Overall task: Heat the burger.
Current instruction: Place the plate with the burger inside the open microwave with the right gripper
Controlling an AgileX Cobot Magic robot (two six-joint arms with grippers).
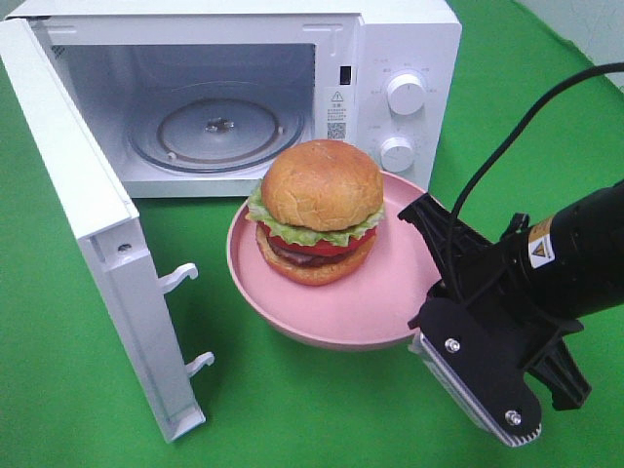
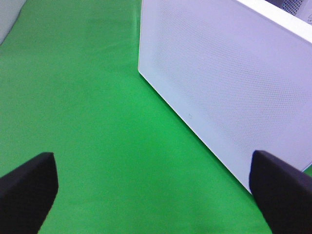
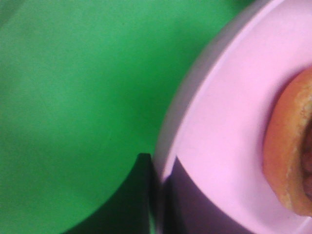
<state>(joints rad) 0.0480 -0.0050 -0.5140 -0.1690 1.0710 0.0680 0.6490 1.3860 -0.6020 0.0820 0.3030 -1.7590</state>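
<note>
Yellow warning sticker on right arm, text too small for me to read. Microwave panel: triangle warning label, QR code, 2 knobs, markings unreadable. Burger upright, bun dome up, on pink plate before open microwave. Right arm enters from right side, right gripper clamped on plate rim. Left gripper spread wide, empty, beside microwave door.

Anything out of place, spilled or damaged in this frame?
Nothing stands out. The burger sits upright and intact on the pink plate, with nothing spilled. The right gripper has its jaws shut on the plate's rim, and the microwave door stands wide open.
</note>
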